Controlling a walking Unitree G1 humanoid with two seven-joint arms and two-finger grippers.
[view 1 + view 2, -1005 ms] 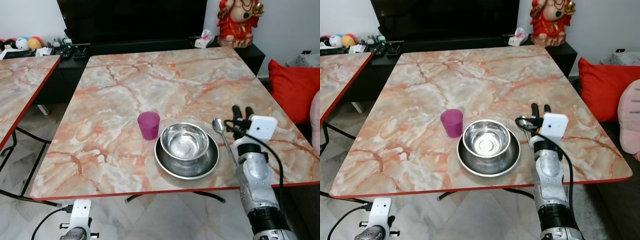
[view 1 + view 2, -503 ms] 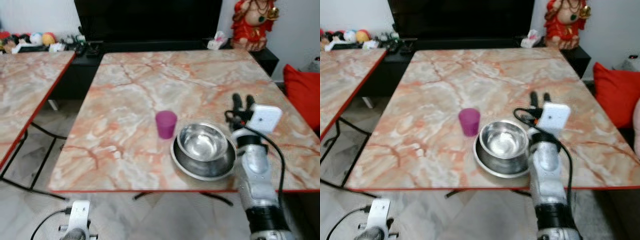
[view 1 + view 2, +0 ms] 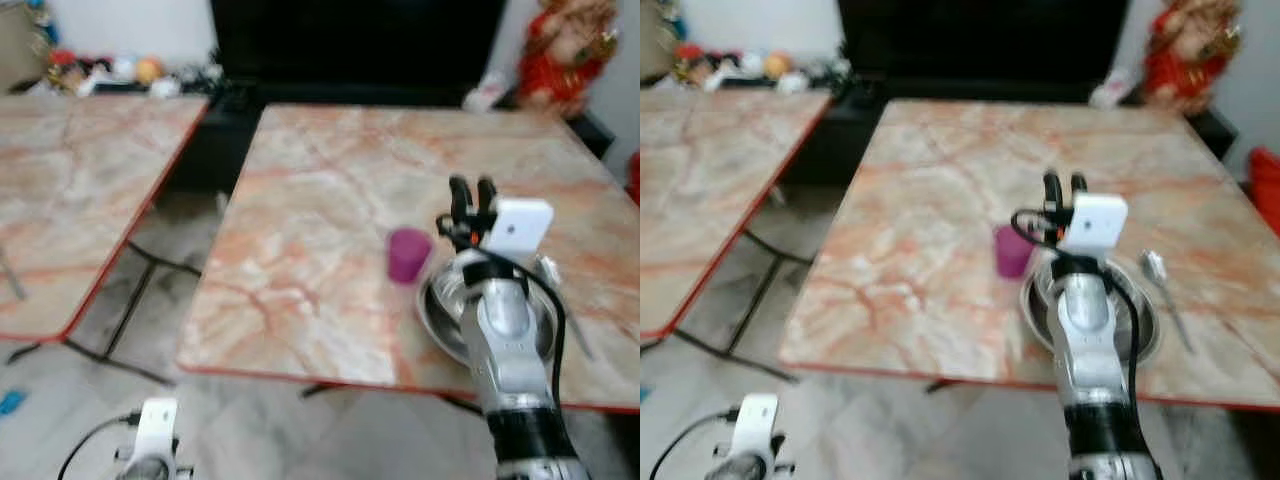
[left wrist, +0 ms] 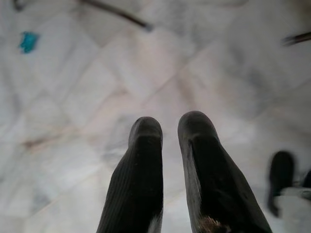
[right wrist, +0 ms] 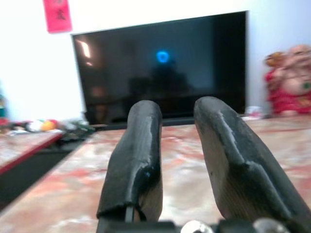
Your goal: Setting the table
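Note:
A purple cup (image 3: 407, 255) stands on the marble table (image 3: 330, 200). Just to its right a steel bowl sits on a steel plate (image 3: 1143, 328), both partly hidden behind my right arm. A spoon (image 3: 1162, 285) lies right of the plate. My right gripper (image 3: 472, 193) is raised over the table in front of the bowl, pointing away from me, its fingers (image 5: 138, 145) a narrow gap apart with nothing between them. My left gripper (image 4: 167, 128) hangs low over the floor, fingers close together and empty. The picture is blurred.
A second marble table (image 3: 70, 180) stands to the left across a gap of tiled floor (image 3: 150, 300). Behind the tables run a black TV (image 5: 160, 68) and a low cabinet, with a red statue (image 3: 565, 50) at the back right.
The whole view has swung to the left, so the table things sit further right. My right arm now stands in front of the bowl rather than beside the spoon.

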